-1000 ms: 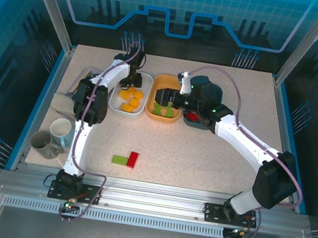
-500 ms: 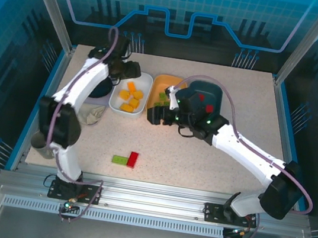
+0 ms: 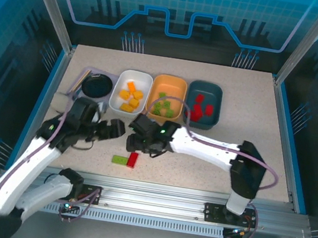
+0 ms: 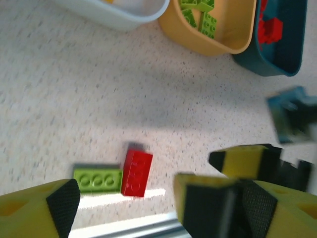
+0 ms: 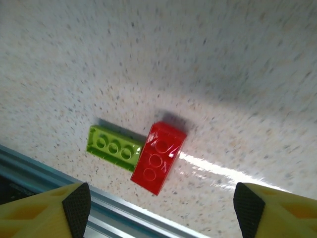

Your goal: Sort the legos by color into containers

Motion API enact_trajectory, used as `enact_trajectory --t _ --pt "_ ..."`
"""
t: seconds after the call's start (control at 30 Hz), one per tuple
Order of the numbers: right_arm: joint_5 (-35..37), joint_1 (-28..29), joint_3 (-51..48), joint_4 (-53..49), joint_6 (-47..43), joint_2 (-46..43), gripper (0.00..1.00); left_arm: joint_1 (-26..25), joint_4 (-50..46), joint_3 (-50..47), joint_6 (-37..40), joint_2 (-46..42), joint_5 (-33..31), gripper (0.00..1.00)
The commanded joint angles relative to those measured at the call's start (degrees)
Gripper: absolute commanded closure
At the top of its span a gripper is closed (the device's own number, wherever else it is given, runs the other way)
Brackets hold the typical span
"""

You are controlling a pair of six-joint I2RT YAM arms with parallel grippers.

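Both your claws are spread wide, nothing held. The left gripper and right gripper sit close together left of centre in the top view. Just below them are the two loose legos: the red brick touches the green brick, low on the table. In the right wrist view the pair lies centre-left. Up top, the white tub holds orange-yellow bricks, the orange tub light green bricks, and the teal tub red bricks.

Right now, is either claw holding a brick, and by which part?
Nothing is held. Left claw and right claw are open and empty; the red brick and green brick lie on the table.
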Motion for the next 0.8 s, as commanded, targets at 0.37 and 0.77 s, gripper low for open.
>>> enact_trajectory --t 0.37,0.77 --pt "-1.4 3.3 10.9 -8.2 20.9 15.8 0.22 -0.1 -16.2 -0.9 -4.6 -17.8 4.2 0.08" --pt "-2.3 2.1 13.7 -8.7 25.1 20.3 0.36 -0.1 -17.3 -0.5 -4.6 -19.7 5.1 0.09"
